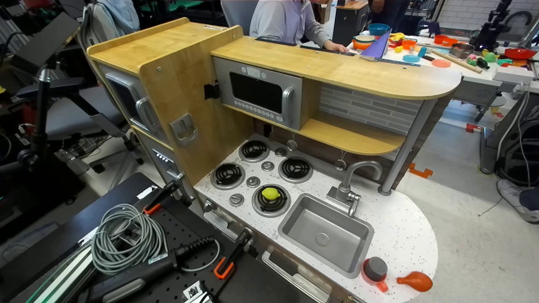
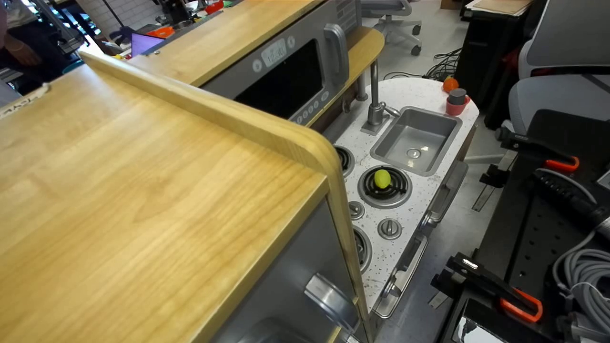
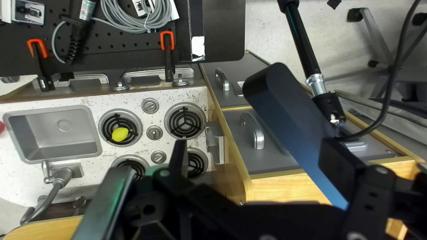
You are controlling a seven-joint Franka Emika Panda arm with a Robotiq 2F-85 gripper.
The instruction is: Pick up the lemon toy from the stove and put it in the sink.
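The lemon toy (image 1: 270, 193) is small and yellow-green and lies on the burner beside the sink. It also shows in an exterior view (image 2: 382, 178) and in the wrist view (image 3: 120, 134). The stove (image 1: 269, 179) is a white speckled top with black burner rings and grey knobs. The sink (image 1: 337, 229) is a grey recessed basin, also in an exterior view (image 2: 413, 138) and the wrist view (image 3: 63, 133). My gripper (image 3: 257, 146) is open with nothing held. In the wrist view the lemon toy is left of both fingers, apart from them. Only one exterior view shows the gripper.
A silver faucet (image 1: 346, 189) stands behind the sink. A toy microwave (image 1: 259, 90) and wooden shelf overhang the back. A red cup (image 1: 374, 269) and an orange toy (image 1: 417, 281) lie past the sink. A black pegboard table (image 1: 177, 235) runs along the front. A dark slab (image 3: 293, 130) shows between the fingers.
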